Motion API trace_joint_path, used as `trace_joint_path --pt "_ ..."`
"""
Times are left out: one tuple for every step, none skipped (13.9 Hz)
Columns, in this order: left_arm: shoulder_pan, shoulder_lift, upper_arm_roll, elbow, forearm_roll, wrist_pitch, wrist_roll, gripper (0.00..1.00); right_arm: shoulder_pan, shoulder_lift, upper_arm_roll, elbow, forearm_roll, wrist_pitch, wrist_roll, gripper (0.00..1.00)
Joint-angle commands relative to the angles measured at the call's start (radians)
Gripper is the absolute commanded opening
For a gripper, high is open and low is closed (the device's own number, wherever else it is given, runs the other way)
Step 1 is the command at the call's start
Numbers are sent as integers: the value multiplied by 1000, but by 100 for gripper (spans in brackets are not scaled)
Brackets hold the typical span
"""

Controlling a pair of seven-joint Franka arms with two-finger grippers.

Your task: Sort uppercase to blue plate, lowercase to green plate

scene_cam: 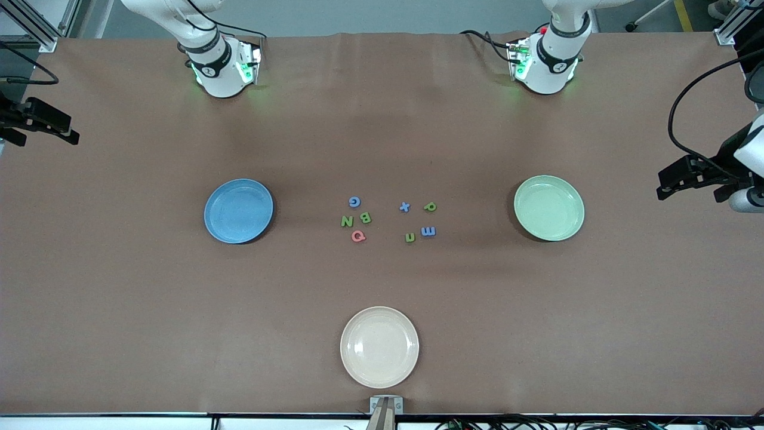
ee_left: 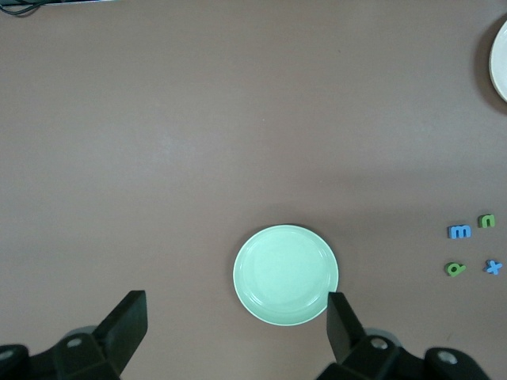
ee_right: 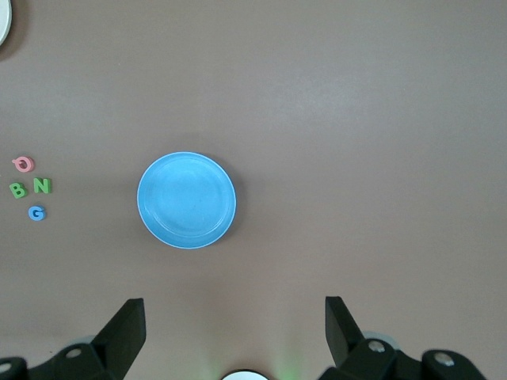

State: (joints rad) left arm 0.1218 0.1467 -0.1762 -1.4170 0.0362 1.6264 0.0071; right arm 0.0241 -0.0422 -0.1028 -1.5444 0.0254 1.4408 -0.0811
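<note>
The uppercase blue G (scene_cam: 354,201), green B (scene_cam: 365,218), green N (scene_cam: 347,221) and red Q (scene_cam: 358,236) lie grouped mid-table beside the empty blue plate (scene_cam: 239,211). The lowercase blue x (scene_cam: 404,206), green p (scene_cam: 430,206), green n (scene_cam: 410,237) and blue m (scene_cam: 428,231) lie beside the empty green plate (scene_cam: 549,208). My left gripper (ee_left: 236,328) is open and empty, high over the table by the green plate (ee_left: 286,275). My right gripper (ee_right: 234,332) is open and empty, high over the table between the blue plate (ee_right: 187,200) and its own base.
An empty cream plate (scene_cam: 379,347) sits near the table's front edge, nearer the camera than the letters. My black grippers (scene_cam: 36,119) (scene_cam: 698,173) reach in at both ends of the table. Both arm bases (scene_cam: 221,65) (scene_cam: 546,60) stand along the back edge.
</note>
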Motion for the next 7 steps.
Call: trace_joint_path --pt "6 -16 0 -11 2 -10 20 100 4 -5 -2 -2 10 0 8 100" --pt "6 -16 1 -10 2 -10 16 100 4 -5 -3 -2 10 -2 8 100" --pt "6 -16 1 -10 2 -10 11 100 2 -5 -3 -2 10 -2 8 100" --pt "4 -16 1 -10 2 -10 2 100 2 -5 -2 -2 10 -2 8 100" --pt "2 -16 -2 -10 2 -10 1 100 2 -5 -3 -2 10 3 8 100" --pt "2 -13 -2 -10 5 -10 -1 100 4 -5 -2 1 11 4 8 100" --pt "2 -15 -3 -13 7 -14 -9 100 2 -5 -3 4 25 1 6 100"
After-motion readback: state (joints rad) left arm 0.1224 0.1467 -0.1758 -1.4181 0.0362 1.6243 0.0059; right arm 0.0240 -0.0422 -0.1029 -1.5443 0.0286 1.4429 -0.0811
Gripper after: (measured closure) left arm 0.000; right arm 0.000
